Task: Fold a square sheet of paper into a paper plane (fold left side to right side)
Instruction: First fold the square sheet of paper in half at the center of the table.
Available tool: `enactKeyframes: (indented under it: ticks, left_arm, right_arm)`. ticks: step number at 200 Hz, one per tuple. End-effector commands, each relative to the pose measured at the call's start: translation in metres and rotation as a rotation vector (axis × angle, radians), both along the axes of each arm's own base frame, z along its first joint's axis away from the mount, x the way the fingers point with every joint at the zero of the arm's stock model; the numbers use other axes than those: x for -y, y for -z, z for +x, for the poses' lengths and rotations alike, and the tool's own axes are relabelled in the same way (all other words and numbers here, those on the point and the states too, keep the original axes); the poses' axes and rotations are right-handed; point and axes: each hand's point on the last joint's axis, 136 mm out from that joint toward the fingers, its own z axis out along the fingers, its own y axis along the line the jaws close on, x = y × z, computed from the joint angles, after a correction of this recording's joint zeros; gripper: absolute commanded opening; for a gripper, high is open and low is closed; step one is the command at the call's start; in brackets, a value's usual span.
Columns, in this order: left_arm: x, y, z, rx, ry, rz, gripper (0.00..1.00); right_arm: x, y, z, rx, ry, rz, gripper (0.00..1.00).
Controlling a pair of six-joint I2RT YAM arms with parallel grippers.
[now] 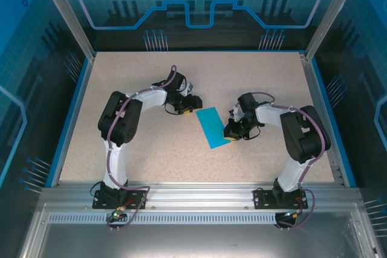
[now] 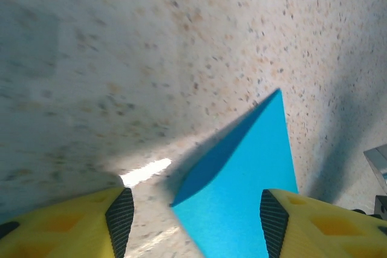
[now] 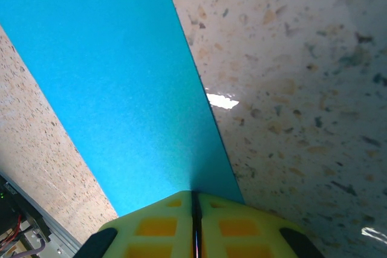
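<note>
The square sheet of paper lies on the middle of the table as a teal-blue oblong, folded over on itself. My left gripper is at its far left corner. In the left wrist view that gripper stands open, and a pointed corner of the paper reaches up between the yellow fingers with its top layer slightly raised. My right gripper is at the paper's near right corner. It is shut, its tips resting on the flat paper close to the right edge.
The speckled beige table is bounded by a dark blue border strip on the left and far sides. An aluminium rail runs along the near edge by the arm bases. Frame posts stand at the far corners.
</note>
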Motion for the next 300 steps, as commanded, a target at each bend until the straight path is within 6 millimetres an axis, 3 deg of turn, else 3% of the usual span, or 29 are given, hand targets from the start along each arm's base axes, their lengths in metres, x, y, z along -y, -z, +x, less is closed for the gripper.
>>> enactKeyframes:
  ticks: [1, 17, 46, 84, 163, 200, 300]
  left_arm:
    - [-0.002, -0.044, -0.001, 0.09, 0.009, -0.038, 0.61]
    - [0.006, -0.052, -0.019, 0.086, 0.024, -0.074, 0.58]
    - [0.042, -0.063, -0.059, 0.083, 0.094, -0.156, 0.56]
    - [0.079, -0.044, -0.089, 0.03, 0.157, -0.159, 0.56]
    - [0.078, 0.003, -0.084, -0.035, 0.145, -0.065, 0.56]
    - [0.063, 0.025, -0.072, -0.023, 0.073, 0.042, 0.57]
    - [0.032, 0.026, -0.035, 0.003, -0.028, 0.076, 0.59]
  right_arm:
    - [0.026, 0.033, -0.029, -0.105, -0.014, -0.177, 0.1]
    - [0.026, 0.033, -0.028, -0.104, -0.011, -0.176, 0.1]
    - [0.026, 0.033, -0.029, -0.104, -0.011, -0.179, 0.1]
    - [0.026, 0.034, -0.03, -0.109, -0.013, -0.184, 0.1]
    - [0.027, 0.036, -0.034, -0.123, -0.02, -0.201, 0.1]
    - [0.028, 0.038, -0.037, -0.13, -0.033, -0.216, 0.1]
    - [0.029, 0.042, -0.041, -0.139, -0.046, -0.238, 0.1]
